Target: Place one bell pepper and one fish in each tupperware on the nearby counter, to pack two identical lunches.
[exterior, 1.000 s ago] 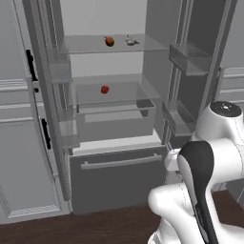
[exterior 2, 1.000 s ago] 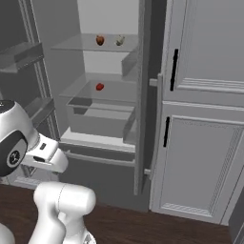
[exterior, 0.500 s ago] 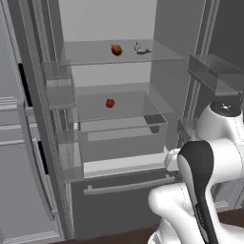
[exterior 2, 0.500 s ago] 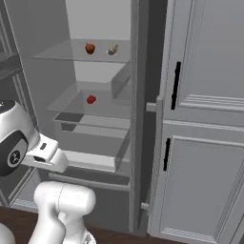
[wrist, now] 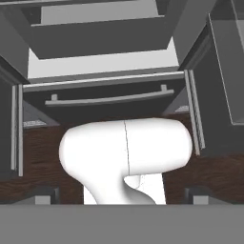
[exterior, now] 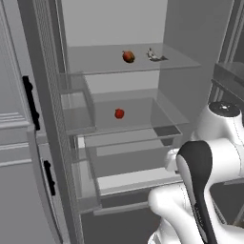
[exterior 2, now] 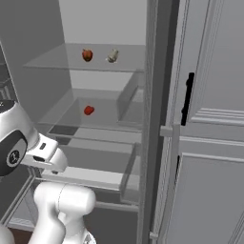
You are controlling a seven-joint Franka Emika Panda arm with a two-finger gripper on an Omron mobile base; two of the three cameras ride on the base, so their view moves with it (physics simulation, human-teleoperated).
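Observation:
Inside an open fridge, a dark red bell pepper [exterior: 127,56] [exterior 2: 87,55] sits on the top glass shelf. A small pale fish [exterior: 153,55] [exterior 2: 112,56] lies just to its right. One shelf lower rests a bright red bell pepper [exterior: 119,113] [exterior 2: 88,110]. My gripper [wrist: 123,196] is open and holds nothing, its fingertips [wrist: 45,195] standing wide apart. It points down at the fridge's bottom drawer and the floor, well below the shelves. The tupperware and the counter are out of view.
The fridge's left door [exterior: 71,119] with its bins stands open close on the left. A grey cabinet door with a black handle [exterior 2: 189,97] flanks the fridge on the right. Below the hand are a pull-out drawer with a bar handle [wrist: 109,100] and dark wood floor.
The whole picture has grown and shifted: the base has driven closer to the fridge. The peppers and the fish lie where they were. The gripper stays open.

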